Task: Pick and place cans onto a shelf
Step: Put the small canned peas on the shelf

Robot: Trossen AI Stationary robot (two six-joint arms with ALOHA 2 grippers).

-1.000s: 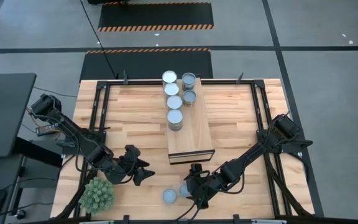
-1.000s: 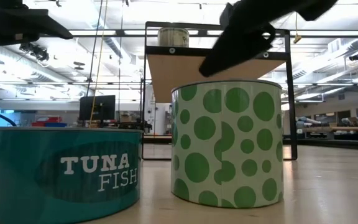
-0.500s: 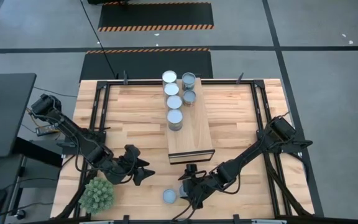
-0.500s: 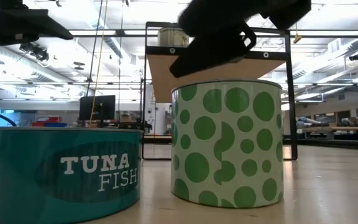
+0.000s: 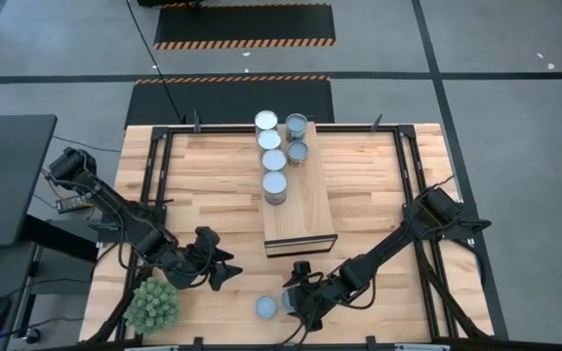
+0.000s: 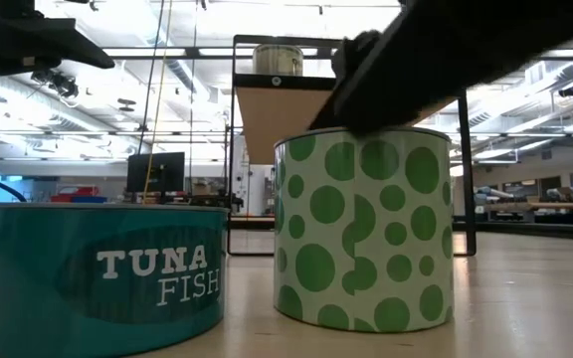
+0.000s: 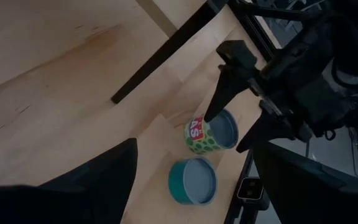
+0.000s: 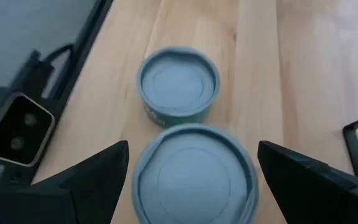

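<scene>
The short green-spotted metal can with a blue-grey round top (image 7: 211,134) stands upright near the table's front edge, just beside the lower teal tuna can (image 7: 192,180), and the right gripper (image 5: 295,291) hangs directly over it with its jaws spread wide, one on either side and gripping nothing. The left gripper (image 5: 219,268) waits farther off beside the spiky green plant ball (image 5: 152,305), likewise released and empty, so the right arm is much the nearer. The cans sit on the pale butcher-block tabletop (image 5: 213,185); the long light-wood shelf (image 5: 305,210) behind carries six more, and a workshop hall lies beyond.
</scene>
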